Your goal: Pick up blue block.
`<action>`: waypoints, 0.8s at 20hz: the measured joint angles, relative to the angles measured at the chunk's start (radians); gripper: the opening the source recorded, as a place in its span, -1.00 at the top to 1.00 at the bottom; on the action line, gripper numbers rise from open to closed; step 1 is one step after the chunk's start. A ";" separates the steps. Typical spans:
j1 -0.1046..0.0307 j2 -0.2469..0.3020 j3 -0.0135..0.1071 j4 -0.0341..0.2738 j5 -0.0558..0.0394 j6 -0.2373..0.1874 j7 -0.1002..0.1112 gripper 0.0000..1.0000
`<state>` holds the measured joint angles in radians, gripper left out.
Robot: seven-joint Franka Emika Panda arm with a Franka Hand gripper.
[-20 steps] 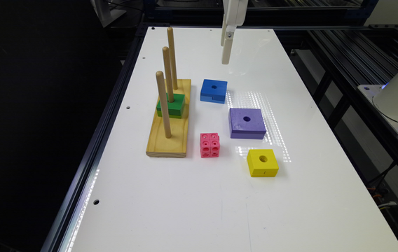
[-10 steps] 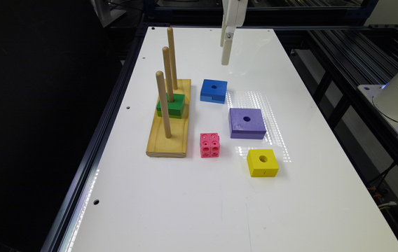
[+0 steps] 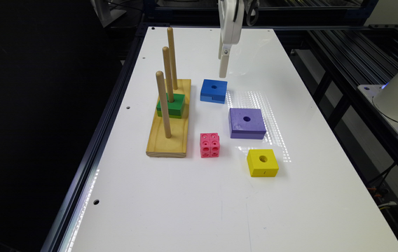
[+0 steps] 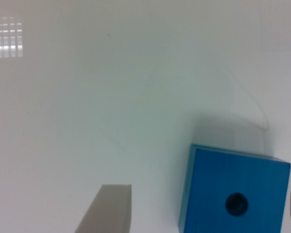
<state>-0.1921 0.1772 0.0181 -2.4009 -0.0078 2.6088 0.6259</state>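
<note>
The blue block (image 3: 213,90) lies flat on the white counter (image 3: 192,196), with its round hole facing up. It sits between the wooden peg stand (image 3: 168,122) and the purple block (image 3: 246,123). The robot's gripper (image 3: 222,68) hangs in the air just behind the blue block and does not touch it. In the wrist view the jaws are spread wide apart, with nothing held. The blue block (image 4: 234,191) lies down between them, closer to one finger than the other. A green block (image 3: 171,104) sits on the middle peg of the stand. A pink cube (image 3: 209,145) and a yellow block (image 3: 262,162) lie nearer the front of the counter.
</note>
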 joint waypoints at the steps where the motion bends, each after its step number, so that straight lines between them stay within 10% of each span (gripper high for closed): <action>1: 0.000 0.002 0.005 0.005 0.0004 -0.001 0.002 -1.00; 9: 0.001 0.008 0.057 0.023 0.0011 -0.001 0.036 -1.00; 16: 0.000 0.015 0.063 0.029 0.0011 -0.001 0.040 -1.00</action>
<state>-0.1923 0.1919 0.0815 -2.3719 -0.0067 2.6074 0.6658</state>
